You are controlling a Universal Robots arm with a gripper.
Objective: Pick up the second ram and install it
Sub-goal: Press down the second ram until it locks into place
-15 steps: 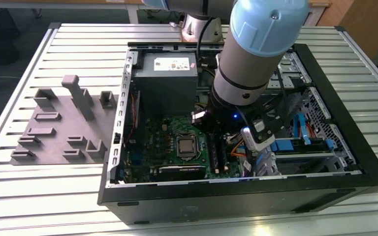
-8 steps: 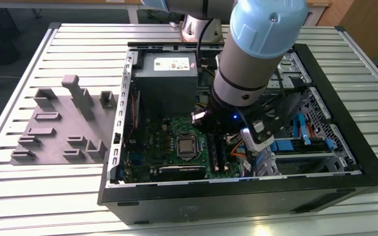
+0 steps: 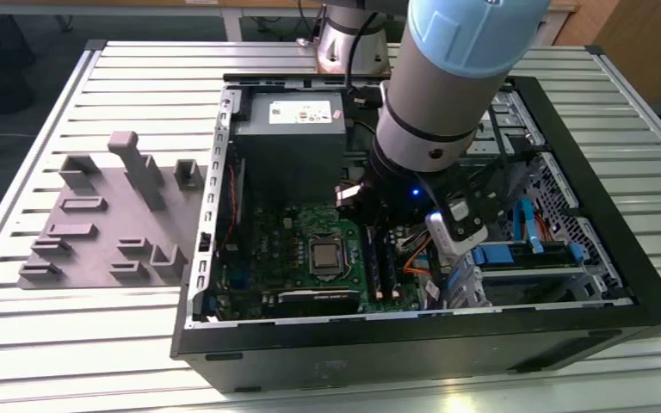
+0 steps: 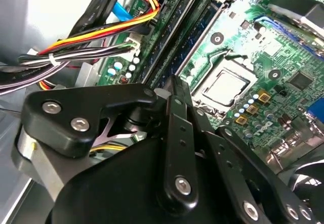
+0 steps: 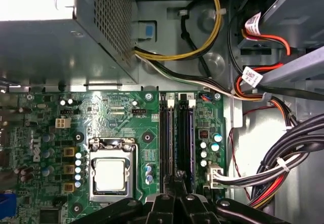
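Inside the open computer case [image 3: 606,284], the pincer [image 5: 177,181] is hovering low over the green motherboard [image 5: 116,117], its fingers [image 4: 177,102] pressing together right above the memory slots [image 5: 178,133]. The second ram [image 5: 184,138] is sitting upright in its slot beside the processor socket [image 5: 110,172], below the grey power supply [image 3: 290,129].

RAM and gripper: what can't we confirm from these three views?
- RAM slots: in the first wrist view the gripper covers their near end, so seating there is hidden.
- Exterior view: the arm blocks the slots' far end and the gripper.
- Second wrist view: the gripper's own body hides its tips, so open, shut or holding a ram cannot be told.
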